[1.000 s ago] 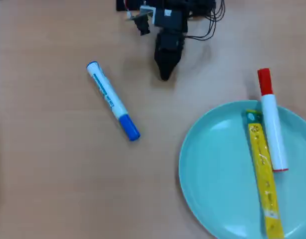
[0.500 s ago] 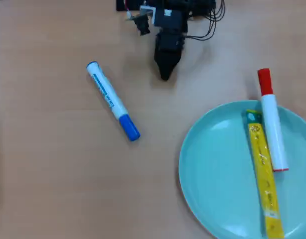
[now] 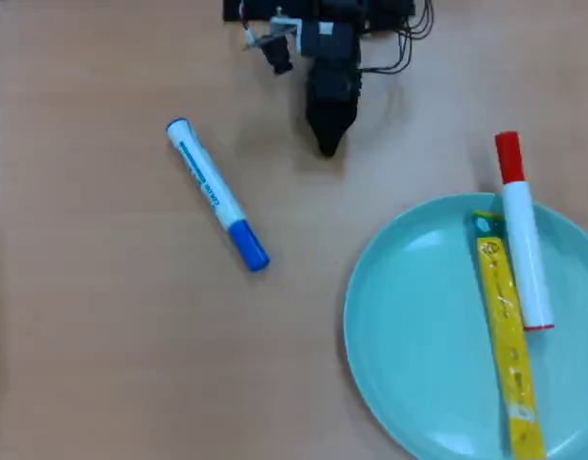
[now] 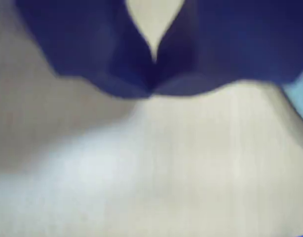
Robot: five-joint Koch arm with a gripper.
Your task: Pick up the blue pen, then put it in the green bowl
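Observation:
The blue pen [image 3: 215, 193], a white marker with a blue cap, lies diagonally on the wooden table left of centre in the overhead view. The green bowl [image 3: 418, 326], a wide teal dish, sits at the lower right. My gripper [image 3: 327, 146] is at the top centre, pointing down at the table, right of the pen and above the bowl. In the wrist view my gripper [image 4: 151, 89] shows two dark jaws meeting at their tips, shut and empty over bare table. Only a sliver of the pen shows in the wrist view, at the bottom right corner.
A white marker with a red cap [image 3: 522, 235] lies across the bowl's rim, its cap sticking out. A flat yellow stick [image 3: 508, 335] lies in the bowl beside it. The arm's base and cables [image 3: 323, 19] are at the top edge.

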